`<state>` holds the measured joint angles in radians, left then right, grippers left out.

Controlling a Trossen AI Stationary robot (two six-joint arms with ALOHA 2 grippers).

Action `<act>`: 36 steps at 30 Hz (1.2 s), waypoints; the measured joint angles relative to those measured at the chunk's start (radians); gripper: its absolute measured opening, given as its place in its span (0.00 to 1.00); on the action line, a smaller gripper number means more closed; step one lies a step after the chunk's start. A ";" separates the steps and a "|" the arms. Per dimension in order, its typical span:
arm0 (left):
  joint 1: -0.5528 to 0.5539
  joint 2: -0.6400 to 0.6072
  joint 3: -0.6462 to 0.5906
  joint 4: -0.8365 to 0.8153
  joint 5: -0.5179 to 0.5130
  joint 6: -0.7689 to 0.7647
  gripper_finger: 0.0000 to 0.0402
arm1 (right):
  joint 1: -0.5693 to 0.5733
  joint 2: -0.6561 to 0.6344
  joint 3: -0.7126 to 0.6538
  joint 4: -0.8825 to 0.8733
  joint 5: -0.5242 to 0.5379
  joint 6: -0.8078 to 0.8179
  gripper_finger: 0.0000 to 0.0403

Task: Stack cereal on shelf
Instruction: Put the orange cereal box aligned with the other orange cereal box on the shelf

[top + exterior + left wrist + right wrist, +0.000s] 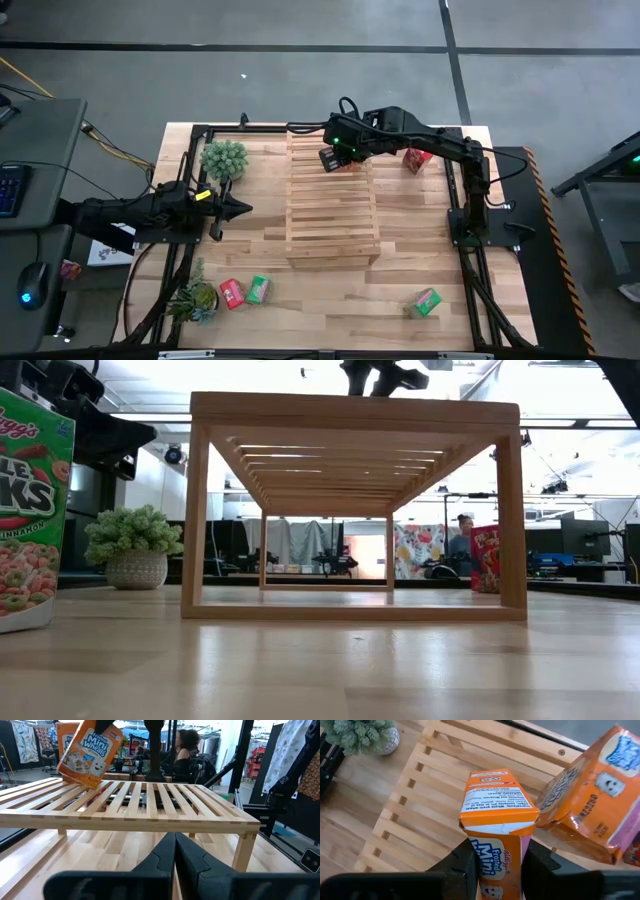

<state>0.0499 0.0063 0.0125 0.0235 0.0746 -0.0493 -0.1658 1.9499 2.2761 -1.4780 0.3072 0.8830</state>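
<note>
Over the far end of the shelf [332,195], the right gripper [496,870] is clamped on an orange cereal box [497,820] and holds it tilted above the slats. A second orange box [585,802] stands upright on the same end of the rack, just beside the held one.

The main risk, as I judge it, is the landing. The top is a grid of narrow light-wood strips with open gaps between them, so a tilted box set down edge-first could catch a corner in a gap or tip over. It could also knock the standing box and shove it toward the rack's edge. The cartons are thin glossy cardboard and look light; a hard squeeze may dent the held one, and its top flap seems slightly lifted, though the wrist view is too close to be sure.

At the table's left side, the left gripper [175,855] waits with its fingers together, pointing at the rack. Four more boxes sit on the plank tabletop [330,300]: a red one [416,159] beyond the rack, the others near the front.
</note>
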 joint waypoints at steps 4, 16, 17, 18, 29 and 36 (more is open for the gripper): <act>0.000 0.000 0.000 0.000 0.000 0.000 0.00 | 0.000 0.000 0.000 0.005 0.021 0.007 0.31; 0.000 0.000 0.000 0.000 0.000 0.000 0.00 | -0.011 0.000 0.000 0.072 0.059 0.007 0.54; 0.000 0.000 0.000 0.000 0.000 0.000 0.00 | -0.014 0.000 0.000 0.075 0.059 0.007 0.55; 0.000 0.000 0.000 0.000 0.000 0.000 0.00 | -0.017 0.000 0.000 0.082 0.063 0.007 0.55; 0.000 0.000 0.000 0.000 0.000 0.000 0.00 | -0.033 0.000 0.081 0.110 0.182 -0.051 0.56; 0.000 0.000 0.000 0.000 0.000 0.000 0.00 | -0.014 -0.069 0.066 0.121 0.163 -0.244 0.56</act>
<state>0.0501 0.0060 0.0125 0.0235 0.0750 -0.0492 -0.1795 1.8808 2.3421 -1.3571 0.4698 0.6386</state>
